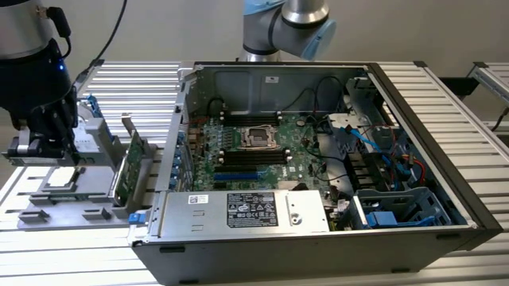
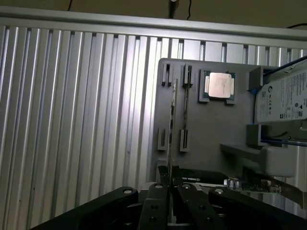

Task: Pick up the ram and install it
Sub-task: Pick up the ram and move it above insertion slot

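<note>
One ram point(image 2: 171, 124), edge-on, pinched by the gripper's point(image 2: 170, 190) closed fingers point(image 2: 154, 203); holder slots point(image 2: 184, 140) flank it.

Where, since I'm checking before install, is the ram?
In the wrist view, the ram is held on edge above the gray holder beside the CPU, between the closed jaws, at the exterior view's left of the case.

We are keeping our arm point(image 1: 28, 36) upright above the gripper point(image 2: 170, 188), which is pointing straight down, its fingers pinching the ram point(image 2: 171, 120) between them.
</note>
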